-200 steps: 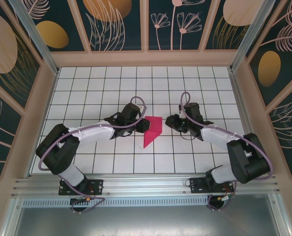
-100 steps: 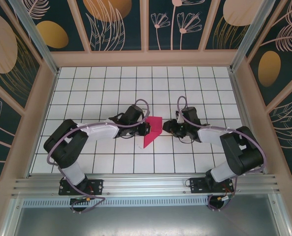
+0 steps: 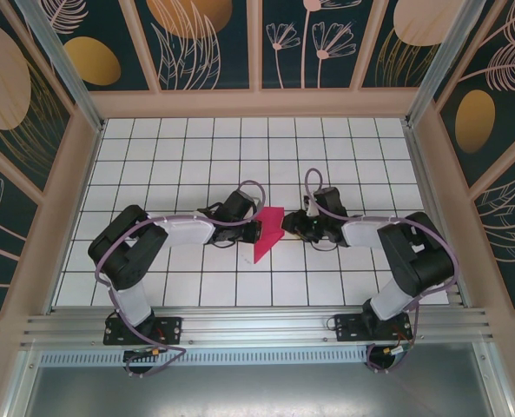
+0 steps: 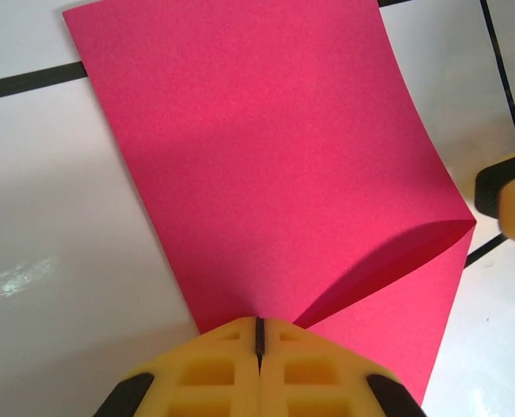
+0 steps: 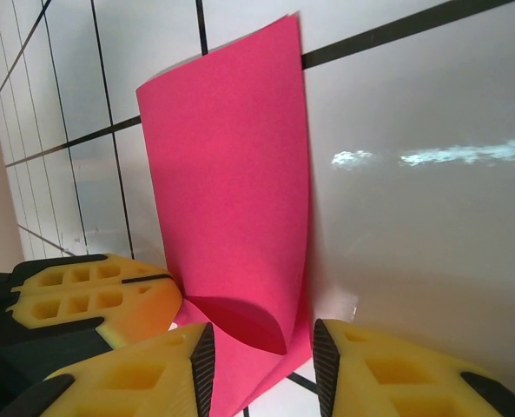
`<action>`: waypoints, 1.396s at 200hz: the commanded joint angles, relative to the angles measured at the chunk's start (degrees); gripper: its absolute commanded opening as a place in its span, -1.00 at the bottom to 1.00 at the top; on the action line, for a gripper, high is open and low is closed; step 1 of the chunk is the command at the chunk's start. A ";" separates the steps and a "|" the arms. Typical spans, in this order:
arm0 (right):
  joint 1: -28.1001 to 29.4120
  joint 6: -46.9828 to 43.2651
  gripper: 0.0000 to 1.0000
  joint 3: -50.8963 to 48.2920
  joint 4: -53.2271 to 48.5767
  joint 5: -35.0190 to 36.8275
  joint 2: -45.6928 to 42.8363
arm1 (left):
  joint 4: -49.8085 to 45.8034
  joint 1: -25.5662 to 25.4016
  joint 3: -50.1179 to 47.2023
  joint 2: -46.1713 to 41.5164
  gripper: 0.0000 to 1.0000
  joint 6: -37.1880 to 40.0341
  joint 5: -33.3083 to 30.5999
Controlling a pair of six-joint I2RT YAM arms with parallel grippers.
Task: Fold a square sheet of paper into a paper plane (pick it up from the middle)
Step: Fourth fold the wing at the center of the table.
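Note:
The square sheet of paper [image 3: 267, 233] is magenta-red and lies bent over on itself in a loose, uncreased fold on the white tiles. In the left wrist view the paper [image 4: 274, 174] runs away from my left gripper [image 4: 259, 334], whose yellow fingers are pressed together on its near edge. My left gripper [image 3: 254, 228] sits at the sheet's left side. My right gripper [image 3: 290, 226] is at the sheet's right side. In the right wrist view it [image 5: 264, 369] stands open, with the curled end of the paper [image 5: 231, 174] between its fingers [image 5: 203, 365], untouched.
The two grippers face each other closely across the sheet; the left gripper's yellow fingers [image 5: 92, 295] show just left of the right one's. The tiled floor [image 3: 179, 156] stretches round them to the wooden walls [image 3: 257, 102].
The left gripper has shut on the paper's edge. The right gripper has slid left up to the paper and opened wider. Both arms have stretched lower towards the middle.

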 commanded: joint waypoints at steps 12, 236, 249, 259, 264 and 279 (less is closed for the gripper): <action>1.08 0.96 -0.24 2.54 1.43 -1.32 2.03 | 0.10 0.07 -1.01 1.20 -0.95 1.39 -0.67; 3.83 1.57 -0.85 4.13 3.22 -3.06 5.16 | 2.14 0.07 -3.12 -6.63 -0.64 -1.25 0.22; 4.16 2.03 -0.90 4.10 2.69 -2.21 4.54 | 2.32 0.07 -3.88 -9.08 -0.49 -1.77 -0.30; 4.57 2.77 -0.94 3.85 2.52 -1.34 3.74 | 2.73 0.14 -4.86 -11.18 -0.42 -2.20 0.02; 4.79 3.32 -0.94 3.69 2.46 -0.69 3.29 | 3.04 0.07 -5.44 -12.36 -0.38 -2.56 0.13; 5.07 5.10 -0.96 2.99 2.57 1.10 1.58 | 4.21 -0.42 -7.81 -15.96 -0.35 -3.69 -0.34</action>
